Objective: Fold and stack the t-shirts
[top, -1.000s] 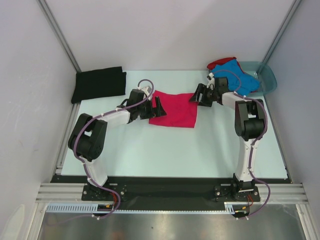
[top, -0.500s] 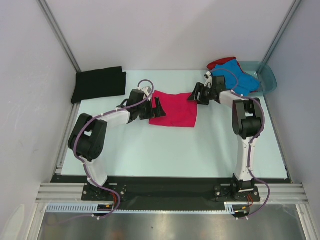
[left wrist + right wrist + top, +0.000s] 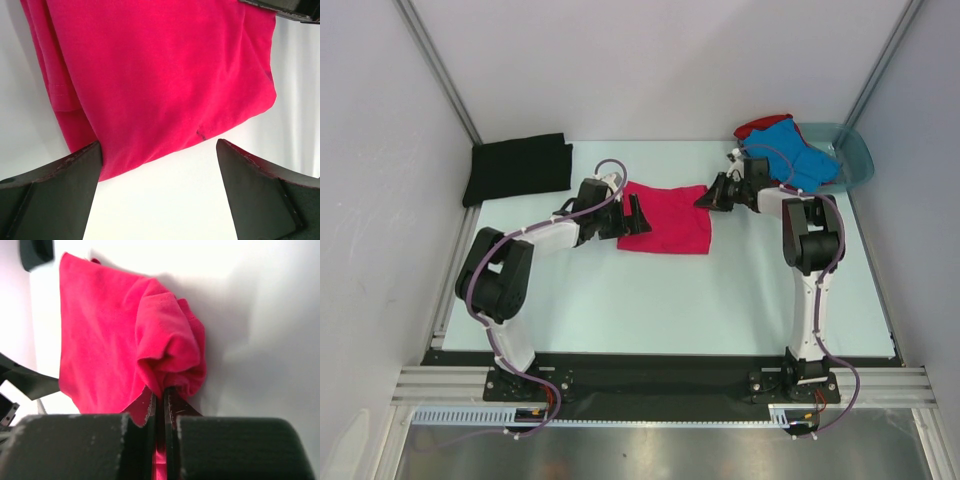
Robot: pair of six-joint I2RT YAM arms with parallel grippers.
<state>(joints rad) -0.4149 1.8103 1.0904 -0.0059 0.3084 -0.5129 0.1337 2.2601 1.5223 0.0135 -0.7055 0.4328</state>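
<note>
Right jaws clamped on bunched right edge of pink shirt [image 3: 665, 222], mid-table [image 3: 650, 300]. Left jaws wide apart at its left edge. Four shirts total: black shirt [image 3: 517, 168] folded far-left; blue shirt [image 3: 800, 160] and red shirt [image 3: 760, 126] heaped at basin [image 3: 857, 155].

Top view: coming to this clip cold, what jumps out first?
The bright pink shirt lies mid-table, its far right corner bunched in the shut right pincer, while the left pincer stands open at its left edge. Next come the folded black shirt at the far left, and the blue shirt heaped with a red shirt at the basin, far right.
</note>
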